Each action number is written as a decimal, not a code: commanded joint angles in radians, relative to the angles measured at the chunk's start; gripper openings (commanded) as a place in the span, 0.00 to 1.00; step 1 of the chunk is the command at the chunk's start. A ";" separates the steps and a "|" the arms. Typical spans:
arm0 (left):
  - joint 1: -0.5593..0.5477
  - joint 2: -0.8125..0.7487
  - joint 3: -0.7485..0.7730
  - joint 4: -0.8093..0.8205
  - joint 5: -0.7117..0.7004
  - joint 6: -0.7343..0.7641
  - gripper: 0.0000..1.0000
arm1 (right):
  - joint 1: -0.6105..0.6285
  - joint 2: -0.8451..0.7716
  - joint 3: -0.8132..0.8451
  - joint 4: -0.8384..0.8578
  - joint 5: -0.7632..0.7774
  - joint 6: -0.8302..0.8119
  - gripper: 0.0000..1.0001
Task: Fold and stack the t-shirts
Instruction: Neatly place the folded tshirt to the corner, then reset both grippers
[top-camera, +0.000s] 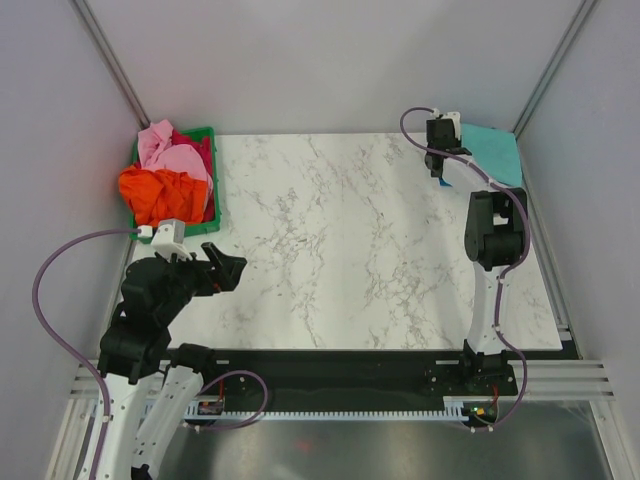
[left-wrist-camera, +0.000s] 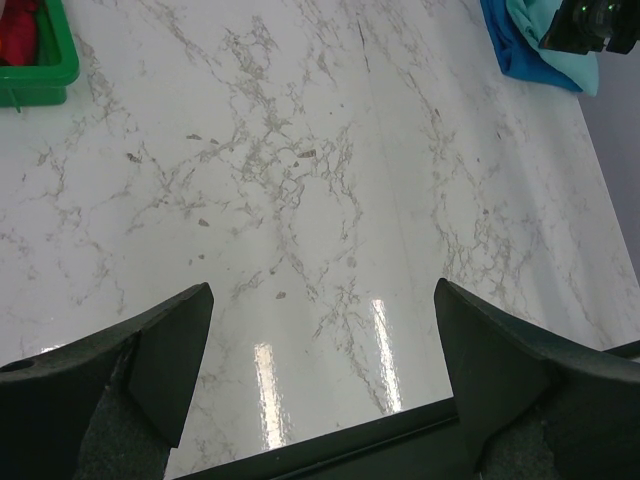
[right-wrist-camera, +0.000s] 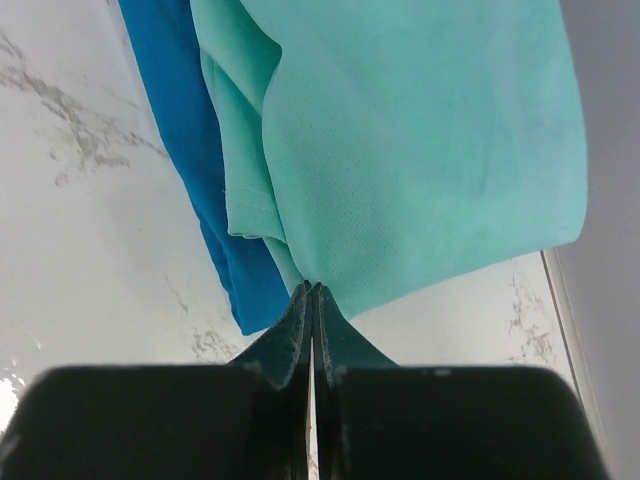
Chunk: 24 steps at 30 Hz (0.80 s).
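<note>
The mint-teal shirt (right-wrist-camera: 420, 130) lies folded at the table's two o'clock corner, on top of the bright blue shirt (right-wrist-camera: 180, 100), which shows along its nine o'clock edge. My right gripper (right-wrist-camera: 312, 290) is pressed fully closed, tips meeting at the mint hem; I cannot tell whether any cloth is pinched. At ten o'clock the orange shirt (top-camera: 155, 190), pink shirt (top-camera: 170, 150) and red shirt (top-camera: 203, 150) are heaped in the green crate (top-camera: 218, 190). My left gripper (left-wrist-camera: 322, 290) hangs with its jaws spread wide, holding nothing, over bare marble table (top-camera: 350, 250) just at the crate's five o'clock.
</note>
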 joint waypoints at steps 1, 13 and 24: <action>0.008 -0.007 0.000 0.042 0.019 -0.007 1.00 | 0.003 -0.041 -0.031 0.047 0.012 0.030 0.00; 0.020 -0.004 0.000 0.042 0.024 -0.007 1.00 | 0.002 -0.129 -0.040 0.022 -0.124 0.102 0.86; 0.050 0.010 -0.001 0.048 0.043 0.001 1.00 | 0.014 -0.464 -0.316 0.068 -0.426 0.299 0.91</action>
